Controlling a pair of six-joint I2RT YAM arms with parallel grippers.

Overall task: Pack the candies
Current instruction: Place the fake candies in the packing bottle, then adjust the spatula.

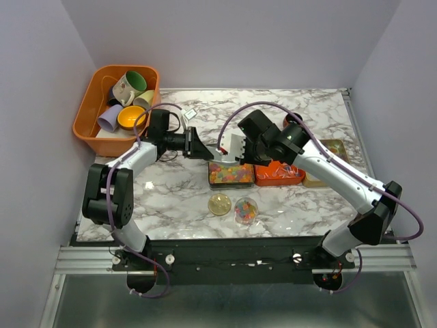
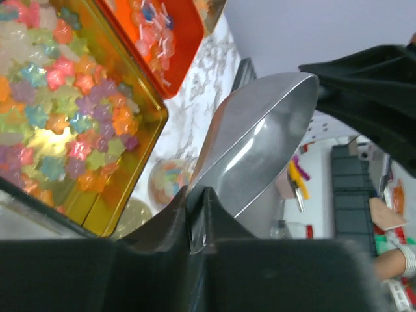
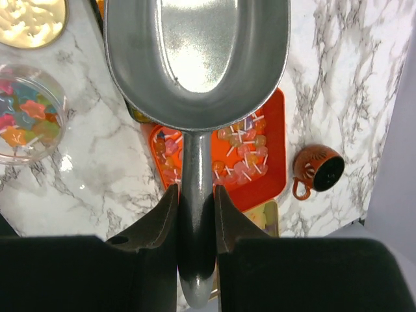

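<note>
Several star-shaped candies (image 1: 231, 174) in pink, orange, green and blue fill a yellow tin (image 2: 144, 170); more lie in a small clear round container (image 1: 246, 210). Above the tin hangs an empty silver scoop (image 1: 234, 145). My right gripper (image 3: 196, 195) is shut on the scoop's handle. My left gripper (image 2: 197, 198) comes in from the left, and its fingers pinch the thin front rim of the scoop (image 2: 260, 149). In the right wrist view the scoop (image 3: 195, 58) hangs bowl-up with nothing in it.
An orange tray (image 1: 295, 179) of lollipops sits right of the tin, with another tin (image 1: 336, 152) beyond it. A gold disc (image 1: 220, 203) lies by the round container. A small brown cup (image 3: 318, 170) stands at the back. An orange bin (image 1: 92, 102) of mugs stands far left.
</note>
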